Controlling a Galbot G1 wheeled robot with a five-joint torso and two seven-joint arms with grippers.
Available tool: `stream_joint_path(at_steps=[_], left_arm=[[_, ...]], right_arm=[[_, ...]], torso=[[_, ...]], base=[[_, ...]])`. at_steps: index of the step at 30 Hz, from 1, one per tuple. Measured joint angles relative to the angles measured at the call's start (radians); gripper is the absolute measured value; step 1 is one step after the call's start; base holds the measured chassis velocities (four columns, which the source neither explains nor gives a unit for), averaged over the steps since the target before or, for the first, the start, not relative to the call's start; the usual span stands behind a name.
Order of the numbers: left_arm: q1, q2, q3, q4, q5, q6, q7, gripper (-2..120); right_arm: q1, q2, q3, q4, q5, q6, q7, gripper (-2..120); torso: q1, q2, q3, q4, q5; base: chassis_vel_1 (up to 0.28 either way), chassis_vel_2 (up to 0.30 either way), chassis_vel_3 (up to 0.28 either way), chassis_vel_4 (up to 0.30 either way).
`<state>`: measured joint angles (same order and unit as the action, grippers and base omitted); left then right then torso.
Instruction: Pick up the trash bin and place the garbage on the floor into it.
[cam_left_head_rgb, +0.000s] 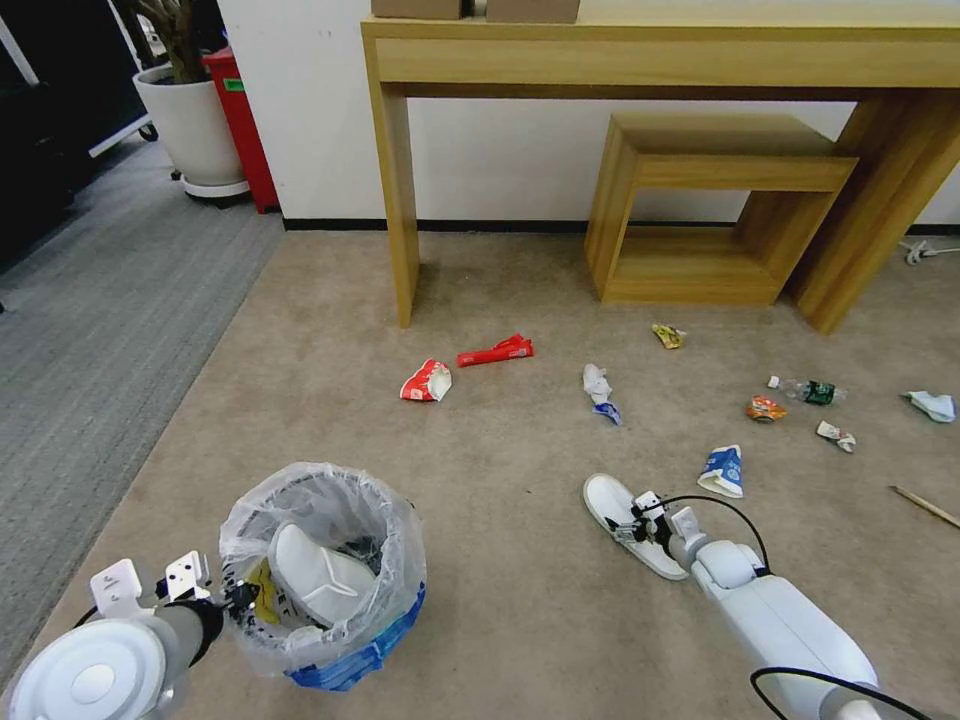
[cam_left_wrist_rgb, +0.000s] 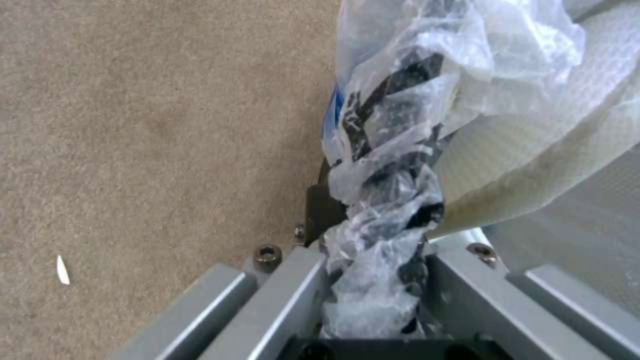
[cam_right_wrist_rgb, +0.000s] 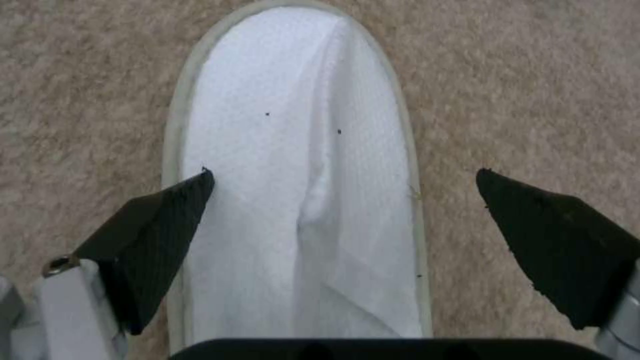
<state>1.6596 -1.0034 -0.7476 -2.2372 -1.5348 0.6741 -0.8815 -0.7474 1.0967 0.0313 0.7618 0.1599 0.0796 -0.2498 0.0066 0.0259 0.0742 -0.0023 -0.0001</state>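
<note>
The blue trash bin (cam_left_head_rgb: 352, 655) with its clear bag stands at the lower left of the head view, a white slipper (cam_left_head_rgb: 318, 578) inside it. My left gripper (cam_left_head_rgb: 238, 597) is shut on the bin's rim and bag (cam_left_wrist_rgb: 380, 210). A second white slipper (cam_left_head_rgb: 612, 505) lies flat on the beige floor (cam_left_head_rgb: 500, 480). My right gripper (cam_left_head_rgb: 637, 520) hovers just over it, open, its black fingertips (cam_right_wrist_rgb: 167, 220) straddling the slipper (cam_right_wrist_rgb: 300, 175). More garbage lies beyond: red wrappers (cam_left_head_rgb: 495, 351), (cam_left_head_rgb: 427, 381), a blue-white wrapper (cam_left_head_rgb: 722, 470), a small bottle (cam_left_head_rgb: 810, 391), tissues (cam_left_head_rgb: 598, 385) and a wooden stick (cam_left_head_rgb: 925, 505).
A wooden desk (cam_left_head_rgb: 660, 50) stands against the far wall with a low wooden shelf unit (cam_left_head_rgb: 715, 210) under it. A white plant pot (cam_left_head_rgb: 190, 125) and red box (cam_left_head_rgb: 240, 125) sit at the back left beside grey ribbed carpet (cam_left_head_rgb: 90, 330).
</note>
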Motion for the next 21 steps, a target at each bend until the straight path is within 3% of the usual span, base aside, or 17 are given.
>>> stream_joint_path(at_steps=[21], left_arm=[[0.007,-0.006,0.003,0.008,0.03,0.001,0.02,0]], right_arm=[[-0.001,0.037,0.001,-0.016,-0.027,0.016,0.022,100]], torso=[[0.0,0.0,0.0,0.0001,0.0]], base=[[0.0,0.0,0.0,0.0]])
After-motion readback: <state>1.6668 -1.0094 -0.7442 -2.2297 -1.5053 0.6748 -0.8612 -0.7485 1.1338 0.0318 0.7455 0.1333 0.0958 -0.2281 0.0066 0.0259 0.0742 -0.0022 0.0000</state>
